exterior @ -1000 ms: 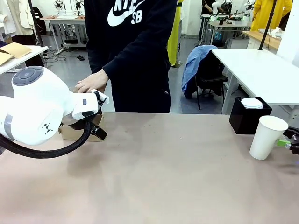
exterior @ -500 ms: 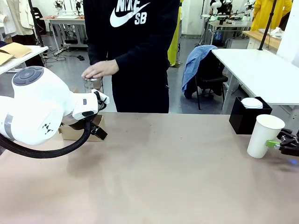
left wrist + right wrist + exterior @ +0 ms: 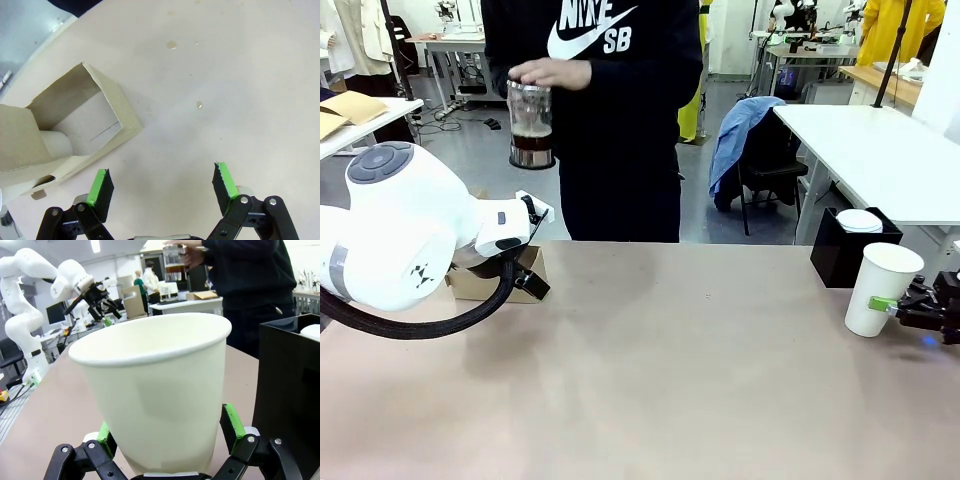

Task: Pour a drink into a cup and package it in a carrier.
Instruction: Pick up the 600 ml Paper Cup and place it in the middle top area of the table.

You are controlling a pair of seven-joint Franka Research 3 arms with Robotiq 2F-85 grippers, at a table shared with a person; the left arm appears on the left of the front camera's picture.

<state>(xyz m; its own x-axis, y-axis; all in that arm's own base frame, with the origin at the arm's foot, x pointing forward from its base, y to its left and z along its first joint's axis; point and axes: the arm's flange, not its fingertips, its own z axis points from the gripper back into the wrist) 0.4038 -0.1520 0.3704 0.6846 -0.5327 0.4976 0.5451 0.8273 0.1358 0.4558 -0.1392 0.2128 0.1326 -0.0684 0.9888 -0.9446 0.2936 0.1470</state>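
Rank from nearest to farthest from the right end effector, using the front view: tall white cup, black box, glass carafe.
1. The tall white cup, between the right end effector's pads.
2. The black box, just behind the cup.
3. The glass carafe, held by the person, left of centre.

carafe (image 3: 531,125) lifted by person's hand (image 3: 552,72) (dark drink (image 3: 531,141) inside), cup (image 3: 882,288) shifted left

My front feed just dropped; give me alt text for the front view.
A person across the table holds a glass carafe of dark drink up at chest height, hand on top. At the table's right edge the right gripper grips the tall white cup beside a black box; at left, the left arm is by the brown carrier.
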